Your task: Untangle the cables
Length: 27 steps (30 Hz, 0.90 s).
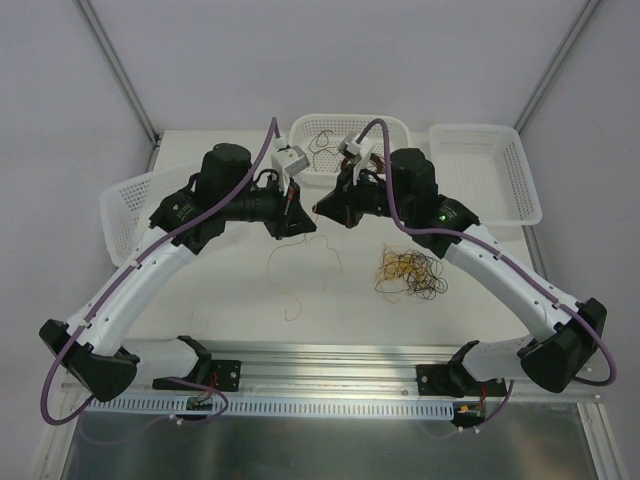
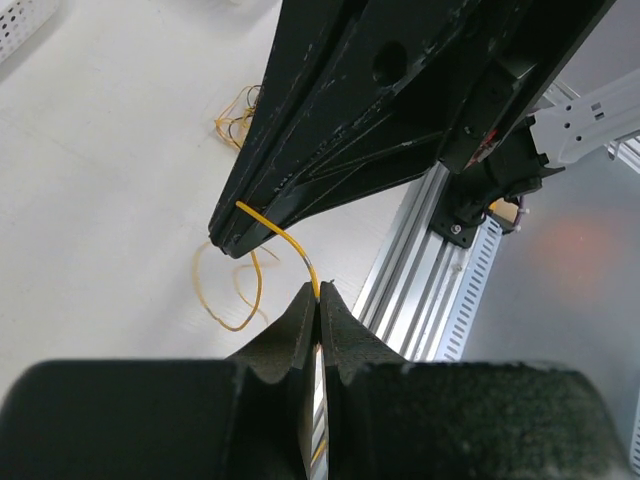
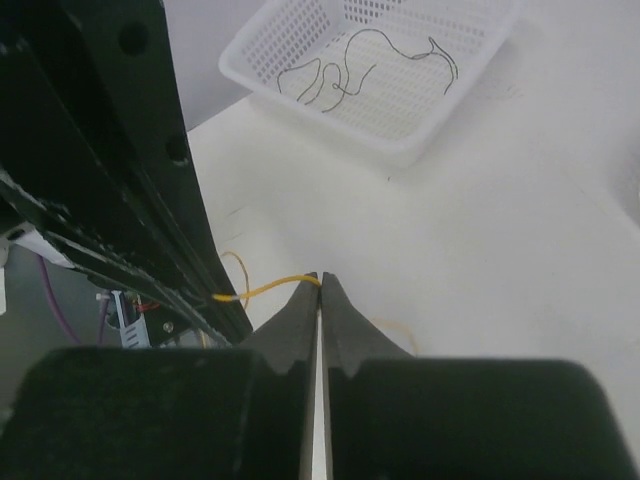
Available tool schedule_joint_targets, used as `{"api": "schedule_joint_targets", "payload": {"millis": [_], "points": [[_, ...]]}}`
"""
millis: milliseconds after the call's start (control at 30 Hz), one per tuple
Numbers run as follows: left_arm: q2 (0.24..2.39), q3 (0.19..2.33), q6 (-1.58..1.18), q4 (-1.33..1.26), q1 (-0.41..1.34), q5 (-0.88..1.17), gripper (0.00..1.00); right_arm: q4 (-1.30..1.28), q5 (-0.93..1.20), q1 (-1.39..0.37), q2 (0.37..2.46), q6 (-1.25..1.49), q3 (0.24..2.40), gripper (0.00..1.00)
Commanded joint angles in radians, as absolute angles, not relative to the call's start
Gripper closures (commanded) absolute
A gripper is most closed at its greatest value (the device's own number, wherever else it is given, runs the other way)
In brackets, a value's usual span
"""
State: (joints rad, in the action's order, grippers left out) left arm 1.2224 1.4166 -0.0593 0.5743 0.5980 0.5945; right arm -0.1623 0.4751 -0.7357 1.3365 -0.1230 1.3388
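Both grippers meet above the table's middle, holding one short yellow cable (image 2: 286,238) between them. My left gripper (image 2: 320,292) is shut on one part of it. My right gripper (image 3: 320,277) is shut on another part of the same yellow cable (image 3: 270,287). In the top view the left gripper (image 1: 306,228) and right gripper (image 1: 320,208) nearly touch tip to tip. A thin yellow strand (image 1: 290,300) trails from them down onto the table. A loose clump of black and yellow cables (image 1: 410,272) lies to the right of it.
A white basket (image 1: 395,128) at the back centre holds black cable strands (image 3: 350,70). An empty-looking white basket (image 1: 520,175) stands at the back right, another (image 1: 118,205) at the left edge. A metal rail (image 1: 320,360) runs along the near edge.
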Motion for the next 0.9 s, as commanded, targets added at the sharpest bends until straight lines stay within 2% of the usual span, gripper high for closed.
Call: {"api": "schedule_joint_targets", "payload": {"millis": [0, 333, 367, 400, 467, 500, 600, 633, 667, 700, 733, 833, 867], "points": [[1.221, 1.393, -0.060, 0.528, 0.621, 0.604, 1.00, -0.045, 0.466, -0.742, 1.318, -0.074, 1.359, 0.99], [1.240, 1.324, -0.101, 0.471, 0.638, 0.502, 1.00, 0.028, 0.408, -0.741, 1.284, -0.005, 1.331, 0.99], [1.235, 1.319, -0.106, 0.468, 0.638, 0.483, 0.97, 0.014, 0.391, -0.739, 1.281, -0.008, 1.331, 0.99], [1.229, 1.316, -0.110, 0.465, 0.638, 0.463, 0.88, 0.005, 0.381, -0.738, 1.273, -0.012, 1.331, 0.99], [1.204, 1.307, -0.115, 0.456, 0.638, 0.418, 0.78, -0.030, 0.348, -0.735, 1.263, -0.040, 1.331, 0.99], [1.187, 1.302, -0.118, 0.451, 0.638, 0.410, 0.70, -0.044, 0.338, -0.735, 1.252, -0.054, 1.335, 0.99], [1.163, 1.279, -0.130, 0.436, 0.638, 0.384, 0.57, -0.112, 0.281, -0.718, 1.235, -0.107, 1.344, 0.99], [1.146, 1.272, -0.133, 0.433, 0.637, 0.374, 0.48, -0.136, 0.259, -0.710, 1.224, -0.116, 1.344, 0.99], [1.140, 1.258, -0.138, 0.427, 0.637, 0.355, 0.44, -0.146, 0.252, -0.703, 1.217, -0.133, 1.345, 0.99], [1.128, 1.250, -0.144, 0.425, 0.637, 0.345, 0.39, -0.156, 0.241, -0.680, 1.212, -0.143, 1.350, 0.99], [1.121, 1.237, -0.146, 0.422, 0.635, 0.336, 0.27, -0.185, 0.227, -0.666, 1.207, -0.149, 1.356, 0.99], [1.101, 1.212, -0.156, 0.413, 0.635, 0.296, 0.13, -0.230, 0.206, -0.598, 1.193, -0.175, 1.373, 0.99], [1.095, 1.192, -0.160, 0.411, 0.635, 0.287, 0.06, -0.239, 0.203, -0.579, 1.187, -0.179, 1.379, 0.99]]}}
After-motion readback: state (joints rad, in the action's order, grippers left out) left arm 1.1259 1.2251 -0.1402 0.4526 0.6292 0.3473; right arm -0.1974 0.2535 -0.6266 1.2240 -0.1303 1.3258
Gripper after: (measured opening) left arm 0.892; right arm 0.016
